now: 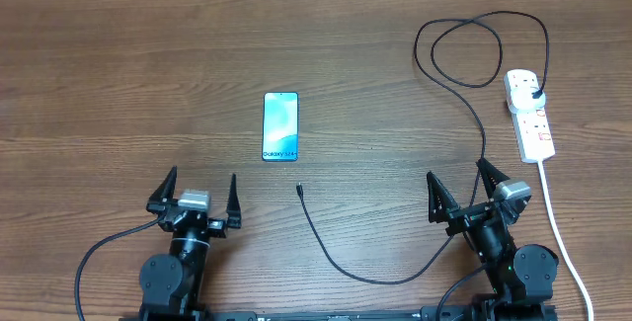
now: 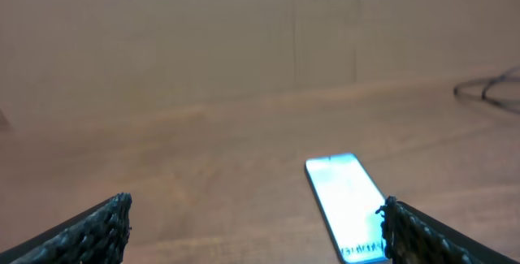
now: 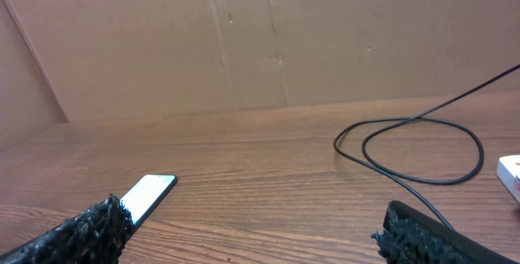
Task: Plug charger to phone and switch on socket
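Phone (image 1: 280, 126): one, flat and screen-up on the counter (image 1: 118, 84), lettered end toward the arms; probably the port end, so handy for the connector.
Charger (image 1: 316, 232): one thin black cable; connector tip (image 1: 298, 189) loose just below the phone, not touching it; runs off to the phone's right, loops, ends in a black plug (image 1: 534, 92) seated in the socket.
Socket (image 1: 530, 116): one white strip, well right of the phone; one thick white cord (image 1: 556, 224) trailing away; switch positions too small to tell.
Left fingers (image 1: 233, 195): two, spread wide, empty, below-left of the phone.
Right fingers (image 1: 434, 198): two, spread wide, empty, below-right of the phone, likely placed to reach both cable and socket.
Progress: phone end unplugged; by the look of it, nothing started.
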`<state>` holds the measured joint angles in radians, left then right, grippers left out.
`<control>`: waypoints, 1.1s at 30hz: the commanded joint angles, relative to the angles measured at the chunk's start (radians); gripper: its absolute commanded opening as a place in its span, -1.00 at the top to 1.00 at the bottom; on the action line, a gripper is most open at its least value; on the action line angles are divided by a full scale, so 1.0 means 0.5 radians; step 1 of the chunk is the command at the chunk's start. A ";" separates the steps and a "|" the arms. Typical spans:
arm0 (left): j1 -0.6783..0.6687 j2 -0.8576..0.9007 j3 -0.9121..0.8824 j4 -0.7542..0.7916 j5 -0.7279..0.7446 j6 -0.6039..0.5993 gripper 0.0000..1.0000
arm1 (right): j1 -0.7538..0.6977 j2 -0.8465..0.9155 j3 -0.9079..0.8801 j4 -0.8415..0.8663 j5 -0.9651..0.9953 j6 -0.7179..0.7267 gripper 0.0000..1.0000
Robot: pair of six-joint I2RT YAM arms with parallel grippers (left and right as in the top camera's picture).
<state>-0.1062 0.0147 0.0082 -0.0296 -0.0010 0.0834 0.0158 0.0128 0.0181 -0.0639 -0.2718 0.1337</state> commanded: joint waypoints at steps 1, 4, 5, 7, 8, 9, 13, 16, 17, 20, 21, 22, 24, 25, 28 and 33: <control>-0.011 -0.022 -0.007 0.029 -0.027 0.050 -0.99 | 0.012 -0.021 -0.021 0.006 0.018 -0.009 -1.00; -0.011 -0.022 -0.007 0.077 0.036 0.008 -0.99 | 0.012 -0.021 -0.021 0.006 0.018 -0.009 -0.99; -0.011 -0.022 -0.003 0.115 0.080 -0.026 -1.00 | 0.012 -0.022 -0.021 0.006 0.018 -0.010 -1.00; -0.011 -0.022 0.039 0.132 0.174 -0.115 -1.00 | 0.012 -0.021 -0.021 0.005 0.018 -0.010 -0.99; -0.011 -0.021 0.076 0.113 0.211 -0.166 -0.99 | 0.012 -0.022 -0.021 0.005 0.018 -0.009 -0.99; -0.011 -0.018 0.118 0.091 0.230 -0.214 -0.99 | 0.012 -0.021 -0.021 0.005 0.018 -0.009 -1.00; -0.011 0.034 0.412 -0.072 0.243 -0.304 -1.00 | 0.012 -0.021 -0.021 0.005 0.018 -0.010 -1.00; -0.011 0.177 0.729 -0.237 0.243 -0.303 -1.00 | 0.012 -0.021 -0.021 0.005 0.018 -0.010 -1.00; -0.011 0.270 0.884 -0.320 0.251 -0.304 -0.99 | 0.012 -0.021 -0.021 0.005 0.018 -0.010 -1.00; -0.011 0.568 1.284 -0.547 0.283 -0.303 -1.00 | 0.012 -0.021 -0.021 0.005 0.018 -0.010 -1.00; -0.011 0.700 1.444 -0.649 0.318 -0.302 -1.00 | 0.012 -0.021 -0.021 0.005 0.018 -0.009 -1.00; -0.011 0.866 1.646 -0.790 0.369 -0.302 -1.00 | 0.012 -0.021 -0.021 0.005 0.018 -0.010 -1.00; -0.011 1.122 1.959 -1.025 0.470 -0.302 -1.00 | 0.012 -0.021 -0.021 0.005 0.018 -0.010 -1.00; -0.011 1.283 2.158 -1.190 0.509 -0.301 -0.99 | 0.012 -0.021 -0.021 0.005 0.018 -0.010 -0.99; -0.011 1.765 2.731 -1.671 0.511 -0.283 -1.00 | 0.012 -0.021 -0.021 0.005 0.018 -0.010 -1.00; -0.012 2.554 3.644 -2.438 0.513 -0.225 -0.99 | 0.012 -0.021 -0.021 0.005 0.018 -0.009 -1.00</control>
<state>-0.1062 1.1103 1.6325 -1.1385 0.2314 -0.0494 0.0158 0.0116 0.0181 -0.0681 -0.2718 0.1310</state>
